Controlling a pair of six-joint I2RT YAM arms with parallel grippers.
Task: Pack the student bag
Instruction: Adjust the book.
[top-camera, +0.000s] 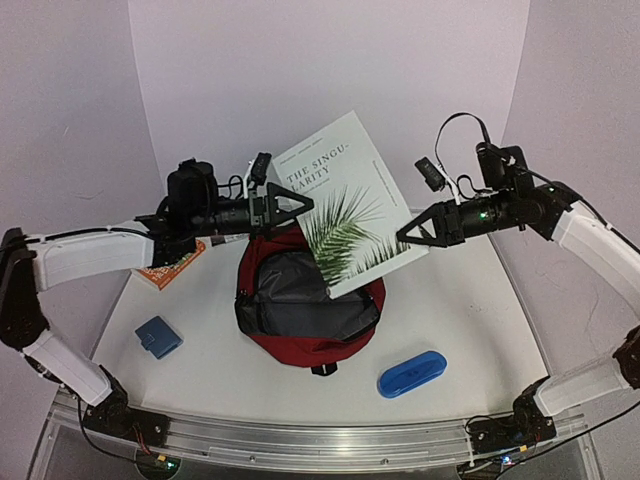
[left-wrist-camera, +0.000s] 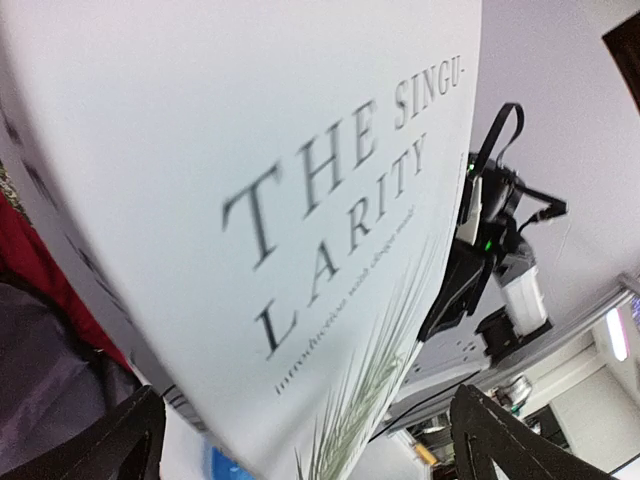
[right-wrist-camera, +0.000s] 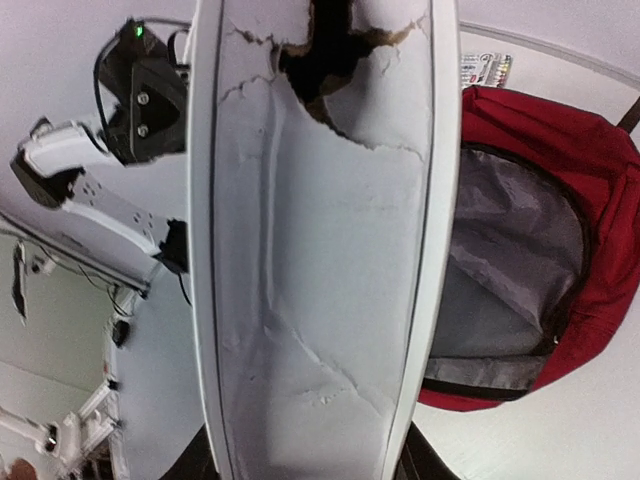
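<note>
a small square blue pouch (top-camera: 158, 337) lies at the lower left of the white tabletop (top-camera: 470, 310). a blue oblong plastic case (top-camera: 411, 373) lies at the lower right, and a flat orange booklet (top-camera: 172, 266) sits at the left, partly under the left arm. all three are well apart from the dark red soft fabric backpack (top-camera: 300, 345), which lies in the middle of the tabletop between the two arms. a white paperback book (top-camera: 350, 200), printed with "the singularity" and a green palm frond, hangs tilted over the backpack and covers its upper right part in the overhead view. the book's lower corner overlaps the open mouth; whether it reaches inside cannot be told.

the backpack lies flat with its zipped mouth gaping upward. its grey lining (top-camera: 300, 295) shows, and there is a black tab at its lower edge, toward the arm bases. it is slumped nearly as wide as long, so its long axis is hard to read. the fabric is matte and creased.

the left hand (top-camera: 300, 206) is at the book's left edge, its black fingers (left-wrist-camera: 120, 445) spread wide with the smooth cover in front of them. the right hand (top-camera: 408, 235) pinches the book's right edge. in its wrist view, dark fingers (right-wrist-camera: 200, 465) press both sides of the book's narrow white edge, whose surface is cracked and torn near the top of the frame.
</note>
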